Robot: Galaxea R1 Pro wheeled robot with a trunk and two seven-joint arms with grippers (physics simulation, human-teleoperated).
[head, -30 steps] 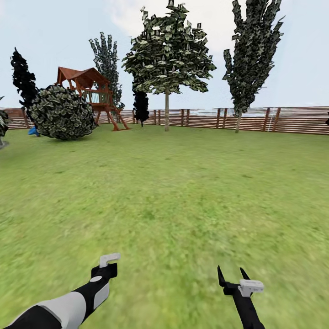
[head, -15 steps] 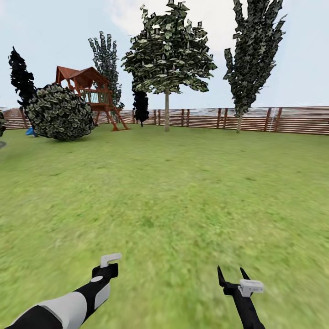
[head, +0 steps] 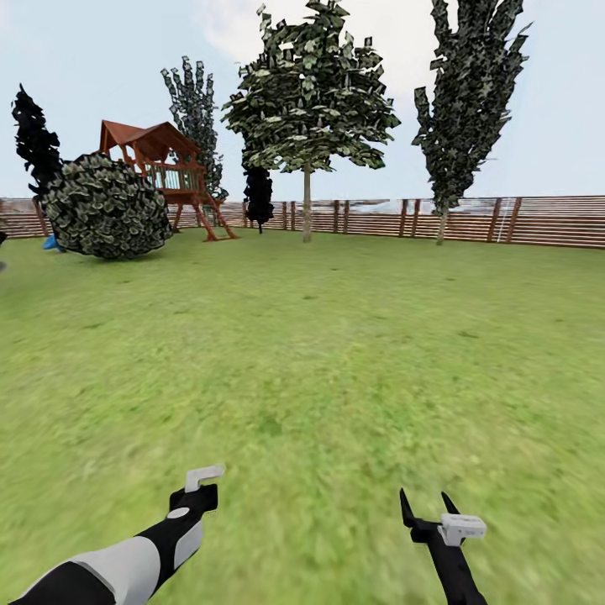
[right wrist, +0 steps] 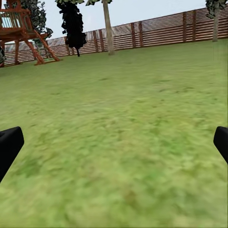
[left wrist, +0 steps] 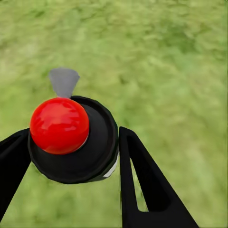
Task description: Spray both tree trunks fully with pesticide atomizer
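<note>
The pesticide atomizer, black with a red ball on top and a grey nozzle, sits between the fingers of my left gripper, which is shut on it. In the head view the left gripper hangs low over the grass floor, with its pale camera mount sticking up. My right gripper is open and holds nothing; its fingertips frame the lawn. Two trees stand far ahead by the fence, one trunk at centre and one trunk to its right.
A brown slatted fence closes the far side of the lawn. At the far left stand a round leafy bush and a red-brown wooden play tower. A near-black cypress stands beside the centre tree.
The whole head view has shifted slightly, with the bush and cypress sliding left: the camera moved. Both arms keep the same pose.
</note>
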